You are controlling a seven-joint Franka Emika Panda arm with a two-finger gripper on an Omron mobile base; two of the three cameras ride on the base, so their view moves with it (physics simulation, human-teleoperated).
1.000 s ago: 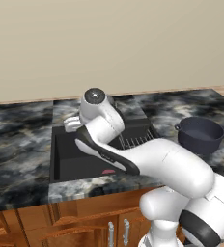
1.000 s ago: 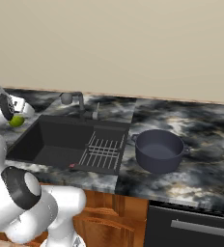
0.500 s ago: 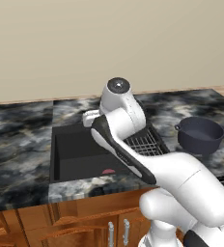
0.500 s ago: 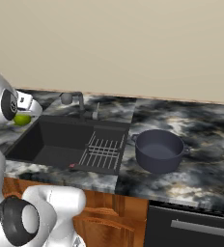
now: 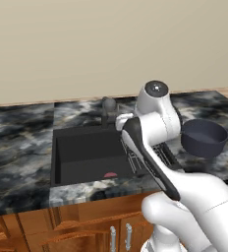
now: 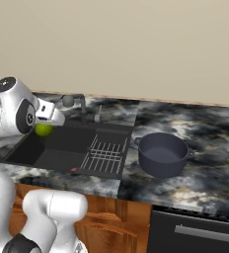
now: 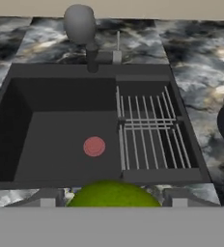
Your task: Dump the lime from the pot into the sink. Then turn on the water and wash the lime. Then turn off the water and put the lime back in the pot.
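Dark marbled stone counter runs along beige wall; wooden cabinet doors with metal handles below; black oven front with long handle at right

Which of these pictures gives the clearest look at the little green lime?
The right base view: the lime shows as a round ball under the gripper, above the sink. The hand view catches its top between the fingertips. In the left base view the arm hides it.

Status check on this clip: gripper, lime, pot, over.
Gripper shut on lime, above the sink. Pot upright on counter to the right, looks empty. Faucet behind basin, no water visible. Path to pot clear.
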